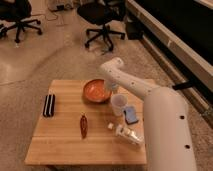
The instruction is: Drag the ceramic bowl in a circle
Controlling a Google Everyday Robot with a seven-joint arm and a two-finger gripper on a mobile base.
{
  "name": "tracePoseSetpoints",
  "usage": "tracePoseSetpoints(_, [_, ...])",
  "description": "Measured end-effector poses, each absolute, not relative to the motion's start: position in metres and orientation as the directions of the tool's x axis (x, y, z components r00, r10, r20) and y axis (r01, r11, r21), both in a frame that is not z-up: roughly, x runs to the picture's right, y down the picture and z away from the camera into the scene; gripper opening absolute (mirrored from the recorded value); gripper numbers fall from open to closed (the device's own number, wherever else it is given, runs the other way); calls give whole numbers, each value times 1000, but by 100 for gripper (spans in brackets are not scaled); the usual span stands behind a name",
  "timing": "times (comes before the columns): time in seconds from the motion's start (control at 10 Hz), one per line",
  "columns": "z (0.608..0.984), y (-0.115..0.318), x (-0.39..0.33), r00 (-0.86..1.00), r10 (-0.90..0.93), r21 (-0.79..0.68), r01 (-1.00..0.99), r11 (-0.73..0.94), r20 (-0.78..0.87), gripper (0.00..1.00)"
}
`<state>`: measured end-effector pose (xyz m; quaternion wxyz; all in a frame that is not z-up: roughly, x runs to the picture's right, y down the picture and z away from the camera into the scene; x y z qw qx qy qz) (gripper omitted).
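Observation:
The ceramic bowl (96,91) is a round, shallow orange-red bowl with a darker rim, on the far middle of the wooden table (60,145). My white arm reaches in from the right and bends down over the bowl's right rim. The gripper (111,87) is at that right rim, between the bowl and the white translucent cup (118,105).
A blue sponge-like block (131,115) lies right of the cup. A white packet (127,134) and a small white cube (110,126) lie near the front right. A dark red chili-shaped item (83,125) is mid-table. A black case (48,105) lies at left. Office chairs (102,20) stand behind.

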<state>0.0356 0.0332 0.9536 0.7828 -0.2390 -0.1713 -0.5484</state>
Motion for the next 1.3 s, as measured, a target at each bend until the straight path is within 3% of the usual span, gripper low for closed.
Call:
tracePoseSetpoints(0.2, [957, 34, 36, 349, -767, -198, 937, 287, 539, 19])
tracePoseSetpoints(0.4, [962, 27, 43, 363, -769, -220, 931, 290, 525, 3])
tracePoseSetpoints(0.8, [971, 1, 60, 400, -778, -275, 914, 299, 484, 0])
tracePoseSetpoints(1.3, [975, -16, 144, 476, -775, -391, 863, 321, 415, 0])
